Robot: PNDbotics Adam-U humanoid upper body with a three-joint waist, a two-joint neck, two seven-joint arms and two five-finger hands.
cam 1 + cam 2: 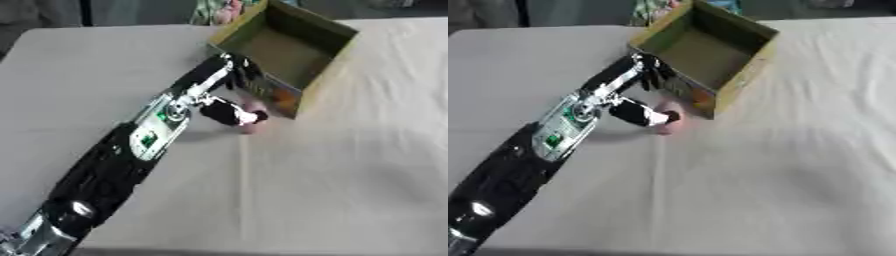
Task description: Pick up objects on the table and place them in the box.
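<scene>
My left arm reaches in from the lower left, across the white-covered desk (350, 175) toward the box (325, 59). The left hand (229, 107) sits right at the box's near wall, low over the cloth. Its fingers are by the box wall, and there is a small pink object (252, 126) at the hand, rounded as far as I can make out, with the thumb (651, 118) lying across the object's left side. I cannot tell whether the hand is closed on it, as most of the object is hidden and only its edges peek out above, below and to the right of the thumb tip.

The pink object is at desk level, just outside the box, next to its near corner; I cannot tell whether it touches the cloth or is lifted clear. It is not inside the box.

The box is open-topped cardboard with a printed, coloured outer face, standing askew near the far edge of the desk. My right hand appears in neither view.
</scene>
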